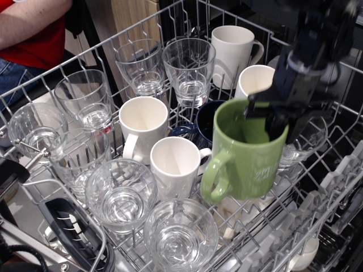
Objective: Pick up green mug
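The green mug (249,161) is olive-green and glossy, with a loop handle at its lower left and pale lettering on its side. It hangs upright above the dishwasher rack (317,221), right of centre. My gripper (278,120) is shut on the mug's far right rim, one finger inside the mug and one outside. The dark arm rises from it to the upper right.
The dark navy mug (205,129) stands just behind the green mug. White mugs (143,122) (174,164) (231,45) (255,82) and several clear glasses (188,68) (180,235) fill the rack. A person in red (34,34) stands at the upper left.
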